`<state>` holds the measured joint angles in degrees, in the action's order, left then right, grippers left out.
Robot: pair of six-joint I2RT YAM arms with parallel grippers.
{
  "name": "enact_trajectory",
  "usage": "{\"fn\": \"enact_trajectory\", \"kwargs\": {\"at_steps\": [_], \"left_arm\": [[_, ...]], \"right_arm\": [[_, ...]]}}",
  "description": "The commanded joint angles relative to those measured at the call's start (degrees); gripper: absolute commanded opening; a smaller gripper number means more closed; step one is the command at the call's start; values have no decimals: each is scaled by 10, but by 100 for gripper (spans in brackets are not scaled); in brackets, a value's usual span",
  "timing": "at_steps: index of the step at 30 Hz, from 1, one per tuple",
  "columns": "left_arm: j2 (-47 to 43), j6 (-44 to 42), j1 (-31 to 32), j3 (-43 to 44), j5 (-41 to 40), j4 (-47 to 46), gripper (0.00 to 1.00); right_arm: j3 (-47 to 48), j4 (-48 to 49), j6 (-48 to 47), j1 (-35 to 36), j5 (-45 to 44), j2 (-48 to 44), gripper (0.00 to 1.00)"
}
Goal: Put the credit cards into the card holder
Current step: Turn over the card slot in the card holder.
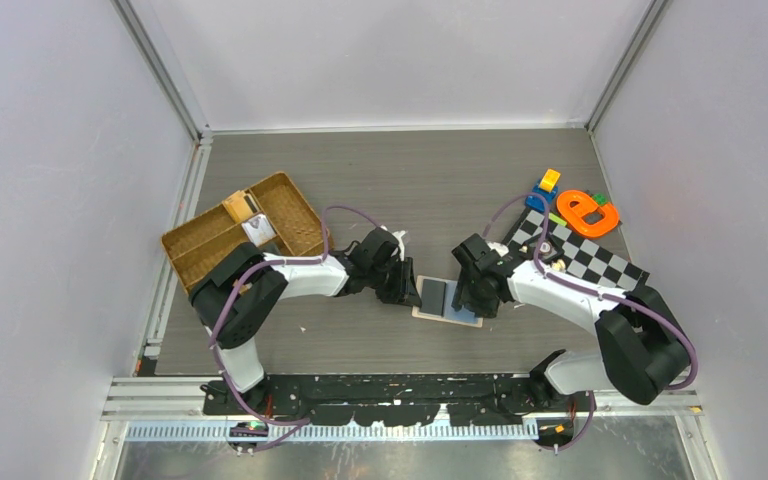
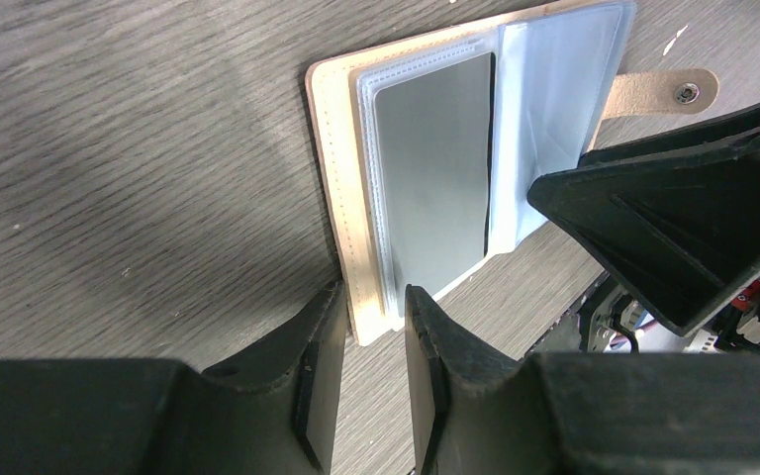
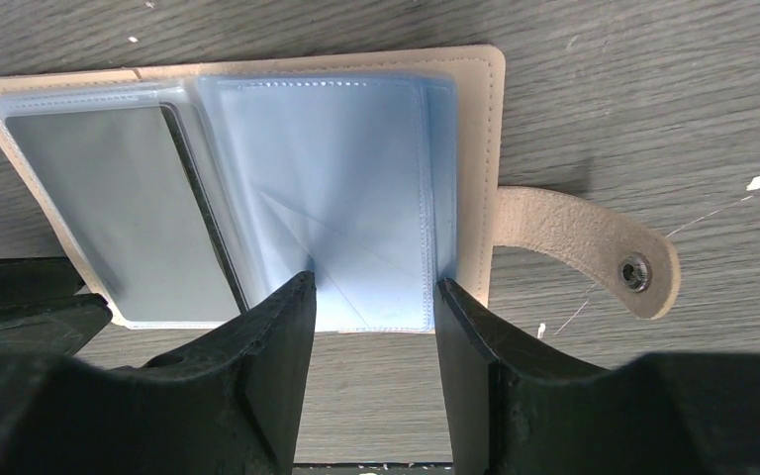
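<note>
Symmetrically, left arm [image 1: 305, 275] and right arm [image 1: 560, 287] bend inward, flanking the card holder [image 1: 447, 300].

— How does the card holder [image 3: 480, 148] look on your feed?
— Peach, leather-like, matt and faintly grainy, with stitching along the edge. Its sleeves [image 3: 356, 198] are clear plastic, glossy and a bit creased. I can see a small shiny metal snap [image 3: 635, 272] on the tab [image 3: 574, 233].
— And the grey card [image 2: 433, 178]?
— Smooth, with a dull satin sheen. The table [image 2: 139, 148] reads as matt grey wood grain. My left gripper [image 2: 373, 317] is matt black plastic, and the tray [image 1: 205, 250] is woven wicker.
</note>
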<state>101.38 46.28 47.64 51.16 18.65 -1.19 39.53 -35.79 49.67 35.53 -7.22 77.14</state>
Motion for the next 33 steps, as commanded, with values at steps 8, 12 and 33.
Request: {"fn": "enact_trajectory", "kwargs": {"at_steps": [8, 12, 33], "left_arm": [[3, -8, 4, -11, -9, 9, 31], [3, -7, 4, -13, -8, 6, 31], [-5, -5, 4, -21, -15, 2, 31]], "right_arm": [[-32, 79, 23, 1, 42, 20, 40], [-36, 99, 29, 1, 59, 2, 27], [-70, 240, 38, 1, 153, -43, 14]]}}
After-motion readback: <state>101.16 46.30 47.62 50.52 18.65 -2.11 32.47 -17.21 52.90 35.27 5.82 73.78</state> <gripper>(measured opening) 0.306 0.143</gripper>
